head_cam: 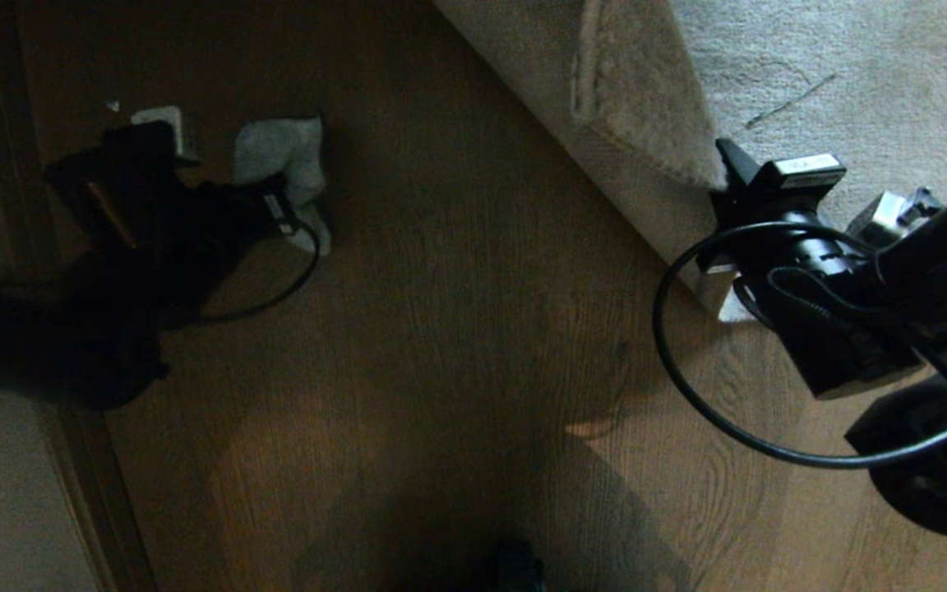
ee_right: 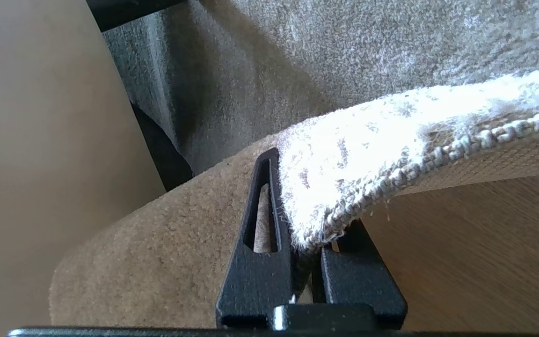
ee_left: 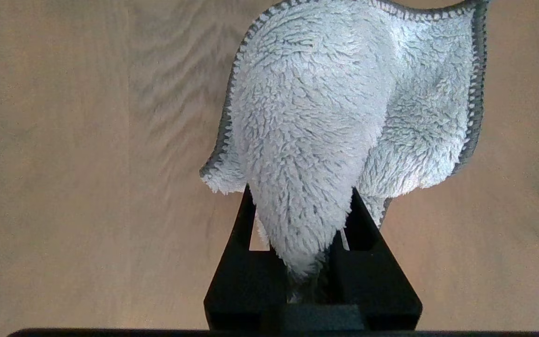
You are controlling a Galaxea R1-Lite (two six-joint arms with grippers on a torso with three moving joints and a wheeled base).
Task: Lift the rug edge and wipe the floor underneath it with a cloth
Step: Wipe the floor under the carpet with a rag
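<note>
Right end effector (ee_right: 307,243) clenched on the rug edge (ee_right: 344,196), corner pinched and lifted clear of the floor (head_cam: 457,288), so the lift looks done. Left end effector (ee_left: 297,234) grasping the cloth (ee_left: 339,107), hanging over bare planks at far left of head view, well apart from the rug. Wiping under the raised bit looks not yet done; cloth needs to travel across and under.

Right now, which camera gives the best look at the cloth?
The left wrist view: the cloth fills it, pinched in the left gripper, pile and stitched hem clear. The head view shows it small and dim above the floor. The right wrist view shows none of it.
</note>
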